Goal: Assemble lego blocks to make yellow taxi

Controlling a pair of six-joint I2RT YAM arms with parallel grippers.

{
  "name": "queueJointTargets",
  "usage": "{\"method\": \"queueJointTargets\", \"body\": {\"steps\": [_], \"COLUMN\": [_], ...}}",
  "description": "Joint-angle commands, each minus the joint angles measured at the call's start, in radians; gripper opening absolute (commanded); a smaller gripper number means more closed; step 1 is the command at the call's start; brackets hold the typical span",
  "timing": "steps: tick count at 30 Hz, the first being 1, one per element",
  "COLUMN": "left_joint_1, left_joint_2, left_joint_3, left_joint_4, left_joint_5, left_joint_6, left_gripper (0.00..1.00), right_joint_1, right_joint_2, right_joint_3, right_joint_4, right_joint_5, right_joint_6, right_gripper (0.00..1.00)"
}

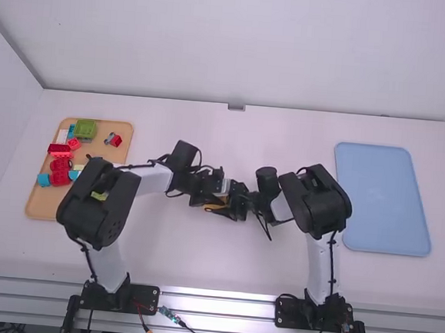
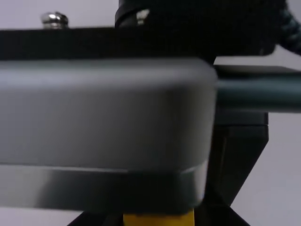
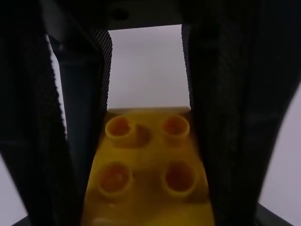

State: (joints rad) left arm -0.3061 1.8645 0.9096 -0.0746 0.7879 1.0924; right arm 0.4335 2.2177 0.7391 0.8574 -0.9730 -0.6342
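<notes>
Because yellow studded lego brick (image 3: 148,155) looks light, rigid, slick-sided, best pinched squarely on opposite walls, studs left free. Sits near middle of table (image 1: 222,267), clamped in right gripper. Right gripper (image 3: 149,219) about half open.

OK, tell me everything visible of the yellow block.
The yellow block looks like smooth plastic, with four round, hollow-topped studs in two rows of two, facing the right wrist camera. The right gripper clamps its sides between textured black fingers, around the middle of the table. Its far side is hidden.
</notes>
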Motion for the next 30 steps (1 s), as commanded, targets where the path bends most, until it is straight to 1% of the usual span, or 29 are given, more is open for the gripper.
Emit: {"method": "queueJointTargets", "body": {"steps": [1,2,3,4,5,9,10,11,13,15,18,21,27,30], "left_joint_1": [-0.031,-0.03,-0.03,-0.03,-0.026,-0.006,0.011,0.014,0.064,0.1,0.195,0.247,0.292,0.293], "left_joint_2": [0.084,0.084,0.084,0.084,0.084,0.06,0.032,0.028,-0.04,-0.085,-0.205,-0.268,-0.336,-0.345], "left_joint_3": [-0.016,-0.005,-0.001,0.007,0.023,0.068,0.079,0.08,0.082,0.074,0.014,-0.035,-0.124,-0.14], "left_joint_4": [-0.042,-0.058,-0.065,-0.078,-0.103,-0.186,-0.237,-0.244,-0.318,-0.339,-0.33,-0.306,-0.217,-0.162], "left_joint_5": [-0.169,-0.17,-0.169,-0.168,-0.166,-0.18,-0.169,-0.166,-0.125,-0.092,-0.008,0.024,0.05,0.049], "left_joint_6": [-0.026,-0.027,-0.029,-0.03,-0.031,-0.069,-0.039,-0.034,0.035,0.052,0.074,0.076,0.068,-0.004], "left_gripper": [0.17,0.31,0.36,0.69,0.99,0.99,0.99,0.99,0.99,0.99,0.99,0.99,0.99,0.99], "right_joint_1": [0.026,0.025,0.025,0.024,0.025,0.024,0.023,0.023,0.013,0.008,-0.004,0.0,-0.002,-0.003], "right_joint_2": [-0.006,-0.006,-0.006,-0.006,-0.006,-0.006,-0.006,-0.006,-0.006,-0.006,-0.006,-0.006,-0.006,-0.006], "right_joint_3": [0.006,0.006,0.006,0.006,0.006,0.006,0.006,0.005,0.0,-0.001,0.0,0.0,0.001,0.0], "right_joint_4": [-0.005,-0.005,-0.005,-0.005,-0.005,-0.006,-0.008,-0.009,0.0,-0.004,-0.007,-0.006,-0.006,-0.005], "right_joint_5": [0.027,0.027,0.028,0.028,0.027,0.03,0.032,0.032,0.031,0.031,0.03,0.031,0.031,0.03], "right_joint_6": [-0.024,-0.024,-0.024,-0.024,-0.024,-0.024,-0.024,-0.024,-0.024,-0.024,-0.017,-0.021,-0.02,-0.02], "right_gripper": [0.28,0.28,0.28,0.28,0.28,0.27,0.27,0.28,0.28,0.28,0.28,0.28,0.27,0.27]}}
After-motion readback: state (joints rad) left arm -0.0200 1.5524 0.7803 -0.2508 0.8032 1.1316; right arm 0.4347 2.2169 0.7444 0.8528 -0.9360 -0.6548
